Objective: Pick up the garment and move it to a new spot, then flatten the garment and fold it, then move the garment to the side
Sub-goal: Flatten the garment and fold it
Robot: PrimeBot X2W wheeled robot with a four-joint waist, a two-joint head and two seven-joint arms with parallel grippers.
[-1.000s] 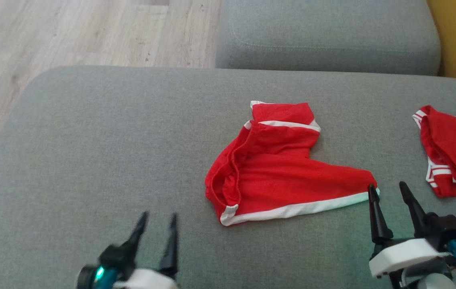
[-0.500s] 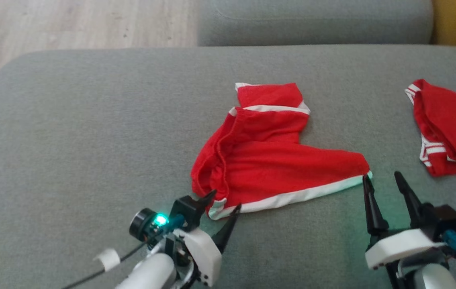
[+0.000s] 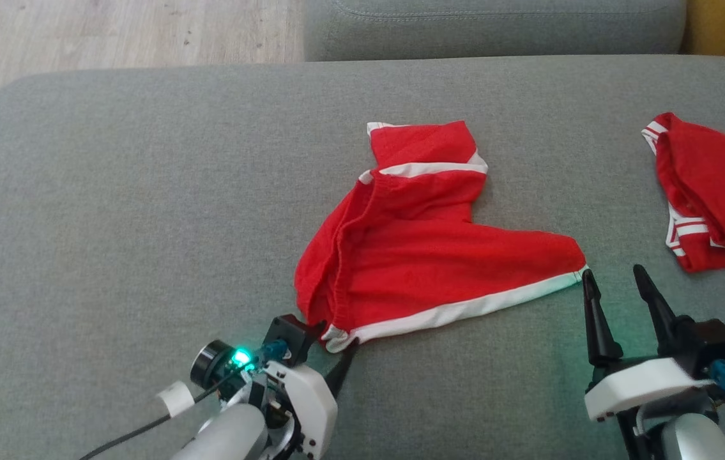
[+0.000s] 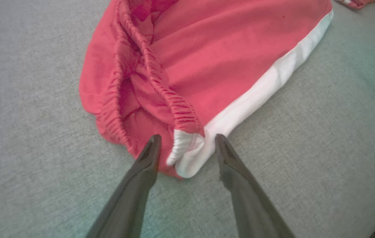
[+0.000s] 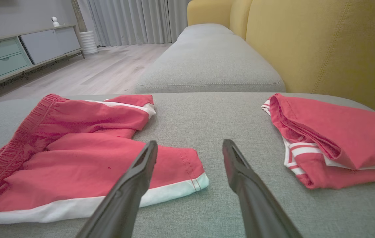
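Observation:
Red shorts with white side stripes [image 3: 426,249] lie rumpled on the grey cushion [image 3: 145,223], waistband toward the left. My left gripper [image 3: 336,342] is open at the near waistband corner; in the left wrist view that white corner [image 4: 187,152] sits between the two fingers of the gripper [image 4: 187,140]. My right gripper [image 3: 614,281] is open just right of the shorts' hem corner [image 3: 582,271], not touching it. In the right wrist view the right gripper [image 5: 190,145] straddles the hem corner [image 5: 197,178].
A second red garment with white stripes [image 3: 713,191] lies folded at the right edge of the cushion. Another grey cushion [image 3: 490,29] lies behind, a yellow backrest [image 5: 322,43] to the right, wood floor [image 3: 113,32] at the far left.
The head camera tilted down, shifting the scene up. My left gripper came in from the lower left to the waistband corner of the shorts. The right gripper barely moved.

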